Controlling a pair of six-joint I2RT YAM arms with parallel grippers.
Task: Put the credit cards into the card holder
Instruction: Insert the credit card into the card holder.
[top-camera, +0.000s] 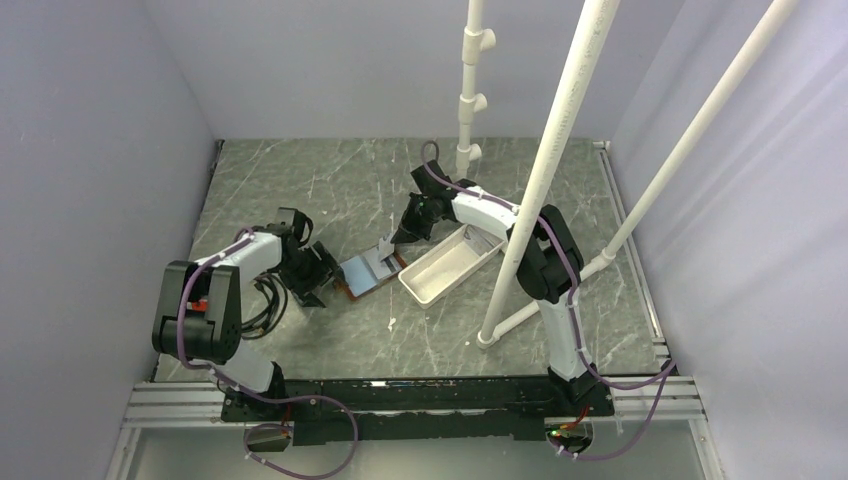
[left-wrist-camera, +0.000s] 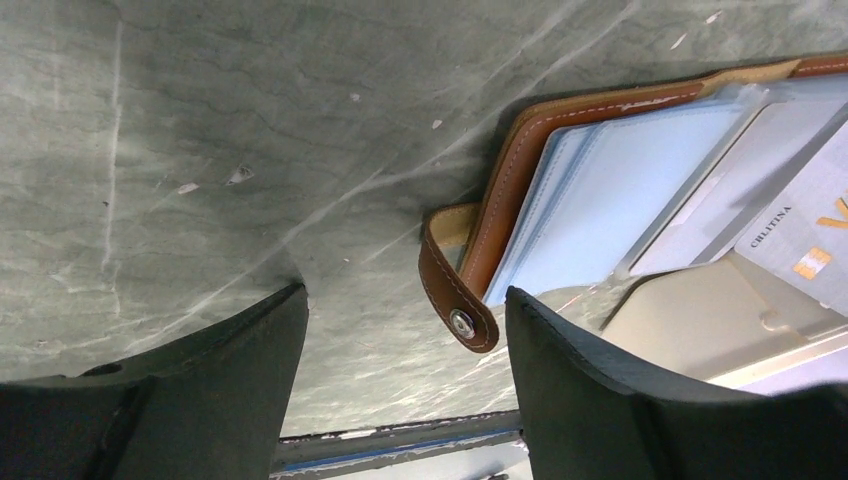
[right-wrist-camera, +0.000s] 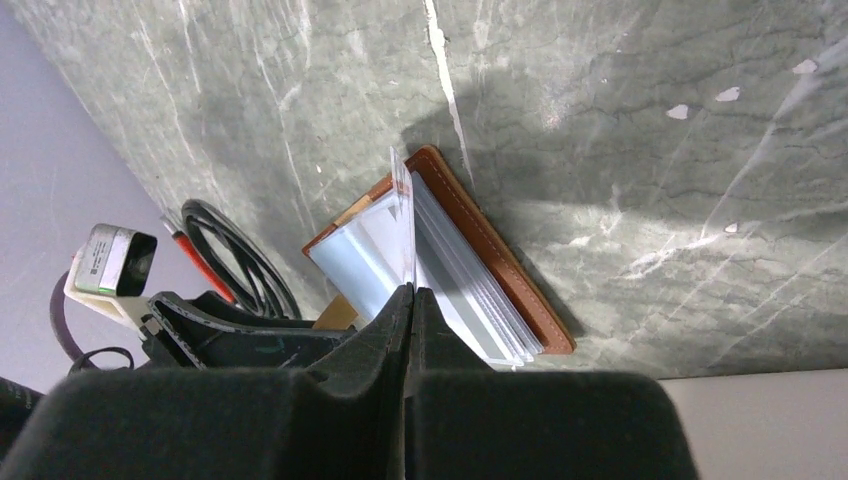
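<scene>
Card holder (top-camera: 362, 275): brown leather, pale stitching, snap strap (left-wrist-camera: 452, 285). It is lying open on the table (top-camera: 330, 180), fanning clear bluish sleeves, just beside a white tray (top-camera: 445, 268). Right pincer (right-wrist-camera: 410, 292) is clamping a grey card (left-wrist-camera: 800, 235) edge-up over the sleeves. Left pincer (left-wrist-camera: 405, 300) is gaping wide near the strap, gripping nothing.

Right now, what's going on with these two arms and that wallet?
The card holder lies open between the arms. The right tool is shut on a thin sheet standing up from it, a card or a clear sleeve; I cannot tell which. The left tool hangs open beside its snap strap.
</scene>
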